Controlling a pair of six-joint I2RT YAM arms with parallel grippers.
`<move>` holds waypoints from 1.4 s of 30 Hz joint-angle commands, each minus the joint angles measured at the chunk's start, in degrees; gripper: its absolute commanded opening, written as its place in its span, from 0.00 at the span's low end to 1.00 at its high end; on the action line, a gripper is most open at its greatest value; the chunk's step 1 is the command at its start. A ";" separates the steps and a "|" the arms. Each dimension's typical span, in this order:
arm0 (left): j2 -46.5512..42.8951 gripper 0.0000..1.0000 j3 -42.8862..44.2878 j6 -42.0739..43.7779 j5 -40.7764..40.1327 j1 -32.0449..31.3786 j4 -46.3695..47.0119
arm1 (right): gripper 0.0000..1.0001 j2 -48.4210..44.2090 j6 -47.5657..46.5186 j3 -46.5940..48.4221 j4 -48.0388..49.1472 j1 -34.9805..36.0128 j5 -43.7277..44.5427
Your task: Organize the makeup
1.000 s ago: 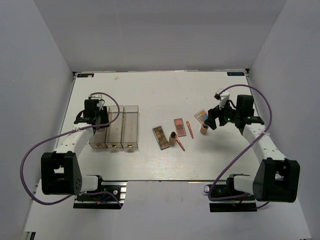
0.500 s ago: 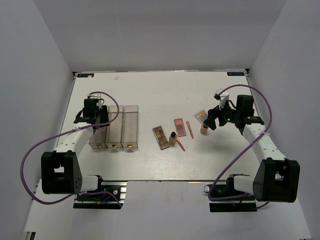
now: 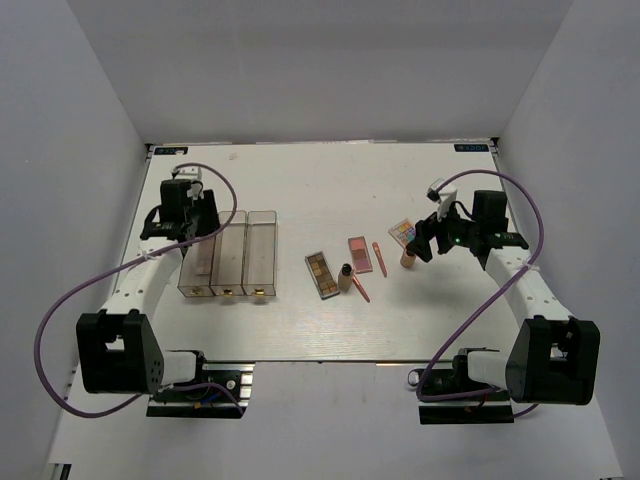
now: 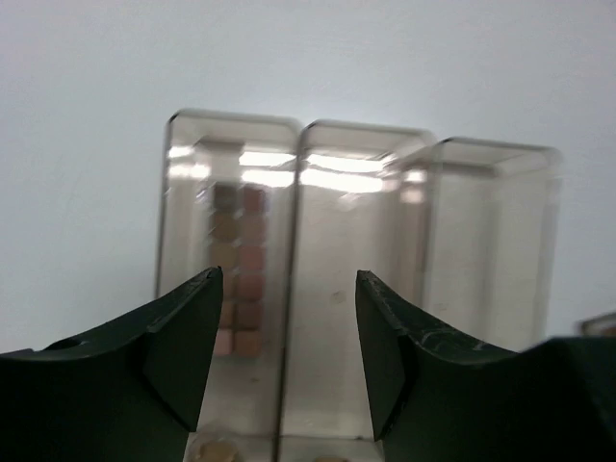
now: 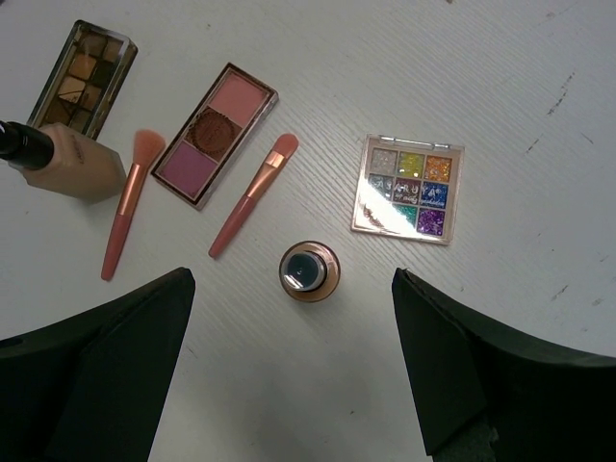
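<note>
The makeup lies mid-table: a brown palette (image 3: 321,274), a pink palette (image 3: 360,254), a multicolour palette (image 5: 408,188), a tan bottle standing upright, and two coral-pink sticks (image 5: 128,217) (image 5: 255,192). A second tan bottle (image 5: 309,271) stands upright. My right gripper (image 5: 292,327) hangs open above this bottle without touching it. My left gripper (image 4: 289,356) is open and empty over the clear box (image 4: 351,260). A brown-pink palette (image 4: 241,269) lies in the box's left compartment.
The clear three-compartment box (image 3: 228,255) stands at the left of the white table (image 3: 300,180). Grey walls close in the table on three sides. Purple cables loop from both arms.
My left gripper has pulled up and back from the box's left compartment, and its jaws have widened a little. The right arm has not moved.
</note>
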 commanded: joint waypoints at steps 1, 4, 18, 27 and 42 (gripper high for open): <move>-3.64 0.66 6.20 -4.45 14.34 -0.98 2.53 | 0.89 -0.08 -0.46 2.52 0.30 -0.20 -1.46; 0.66 0.61 10.50 -9.38 22.09 -3.61 1.75 | 0.89 0.89 2.17 2.61 2.75 -0.12 0.03; 23.86 0.56 29.50 -34.70 1.55 -28.31 -16.44 | 0.71 3.53 4.64 6.21 2.32 -0.12 5.13; 36.52 0.66 38.99 -42.69 -0.13 -35.25 -24.70 | 0.71 2.65 6.31 4.90 4.08 -0.20 7.60; 45.14 0.78 44.89 -47.63 0.13 -39.66 -34.11 | 0.74 2.82 7.28 3.40 5.40 -0.20 7.69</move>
